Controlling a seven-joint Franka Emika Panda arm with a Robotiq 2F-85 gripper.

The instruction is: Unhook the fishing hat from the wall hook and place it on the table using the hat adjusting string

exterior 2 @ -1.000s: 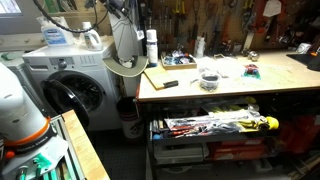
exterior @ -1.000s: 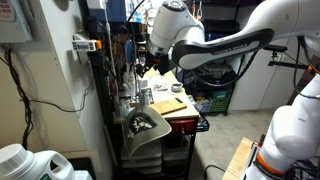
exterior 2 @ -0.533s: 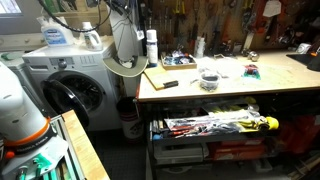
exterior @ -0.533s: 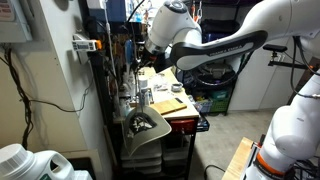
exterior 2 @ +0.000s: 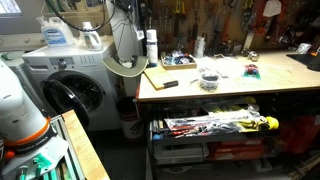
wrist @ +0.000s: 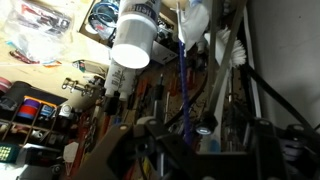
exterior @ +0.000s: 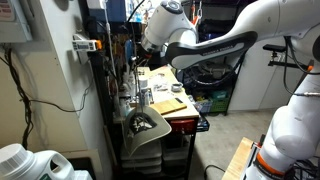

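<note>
Gripper [exterior: 146, 58] is up in the upper middle of an exterior view, above the near end of the table [exterior: 178, 108] and pointed into the clutter of hanging tools. It is well above the hat and not touching it.

Jaw state: cannot tell. The wrist view only shows dark gripper parts along the bottom edge, with no clean look at the gap. In both exterior views the fingers are too small and dark to read.

The fishing hat [exterior: 146, 124] is still hanging off the end of the table, below the gripper. The khaki brim curls round the darker inside, just above the pale grey stacked trays [exterior: 146, 152]. In an exterior view the same hat [exterior 2: 122, 52] sits left of centre, hanging between the washing machine [exterior 2: 72, 88] and the left end of the tabletop [exterior 2: 250, 82]. Its brim droops at about tabletop height.

The hat adjusting string is too thin to pick out for certain in any view. I can't say whether the gripper is on it.

The wrist view has a white bottle [wrist: 133, 42] at upper centre, with a blue cord [wrist: 184, 85] running down beside it and wall tools behind.

An open drawer [exterior 2: 215, 126] full of tools sits under the tabletop. Small items are scattered across the top.
</note>
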